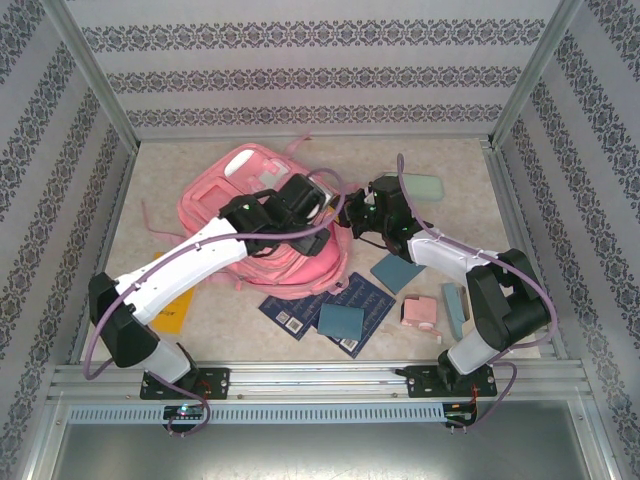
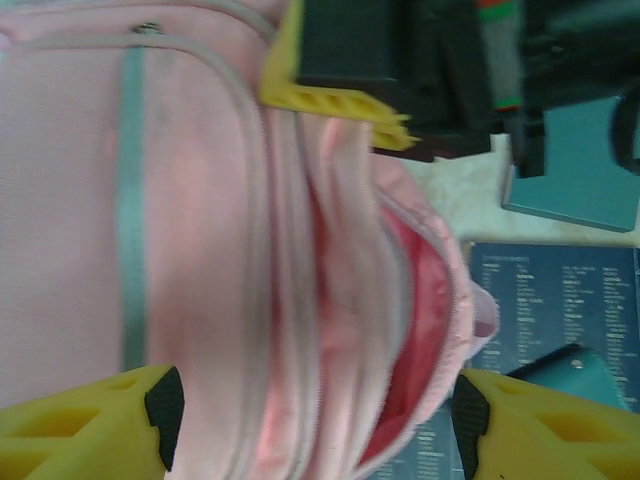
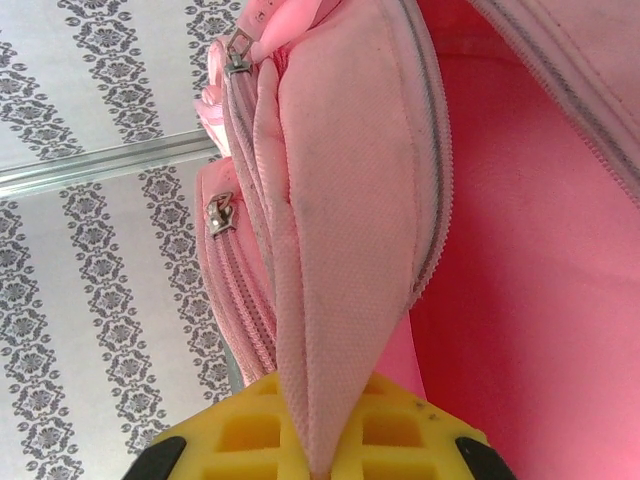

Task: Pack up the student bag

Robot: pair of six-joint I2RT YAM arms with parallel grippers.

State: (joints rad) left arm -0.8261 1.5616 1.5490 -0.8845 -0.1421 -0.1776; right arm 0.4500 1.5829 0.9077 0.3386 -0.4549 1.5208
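The student bag lies in the middle of the counter, its unzipped mouth turned toward the right arm. The right hand is clenched on the rim of that mouth, a fold of pink cloth pinched between its yellow pads. I judge this is meant to lift the lip and hold the compartment gaping. The left hand hovers released over the opening, its fingers spread wide to either side of the red lining and grasping nothing, seemingly placed to widen the gap. The goods wait outside the bag: navy booklets, teal notebooks, a small pink box and a pale-green case. The counter is pale and mottled, enclosed by walls of grey-patterned striped paper, with an aluminium rail along the near edge
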